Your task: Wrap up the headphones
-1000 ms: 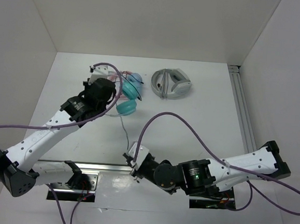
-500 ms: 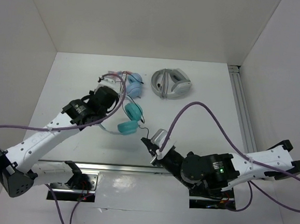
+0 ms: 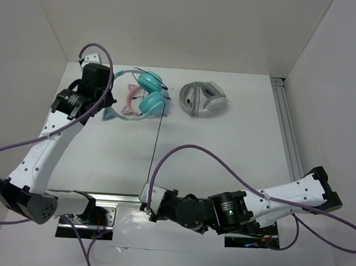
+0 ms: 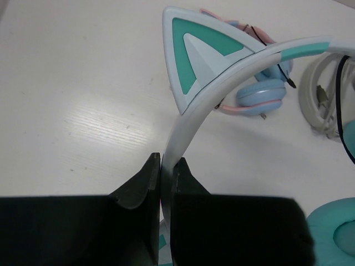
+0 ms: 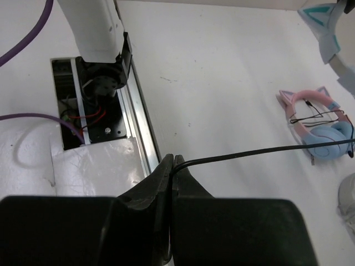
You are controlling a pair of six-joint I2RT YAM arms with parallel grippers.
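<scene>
The teal headphones [image 3: 151, 95] hang at the back left, held up by their pale headband. My left gripper [image 3: 109, 100] is shut on the headband [image 4: 186, 130] just below a teal cat ear [image 4: 202, 52]; one teal ear cup [image 4: 334, 239] shows at the lower right of the left wrist view. The thin black cable [image 3: 154, 156] runs straight from the cups to the front edge. My right gripper [image 3: 147, 206] is shut on the cable's near end; the right wrist view shows the cable [image 5: 249, 152] leaving the closed gripper [image 5: 173, 161].
Pink-and-blue cat-ear headphones [image 3: 130, 103] lie on the table under the teal ones, also in the right wrist view [image 5: 320, 132]. Grey-and-white headphones [image 3: 203, 99] lie at the back middle. A metal rail [image 3: 114, 199] and the left arm's base [image 5: 99, 39] stand along the front edge. White walls enclose the table.
My left arm has swung the teal headphones back and to the left. My right gripper has moved a little towards the front edge with the cable, which now runs straight.
</scene>
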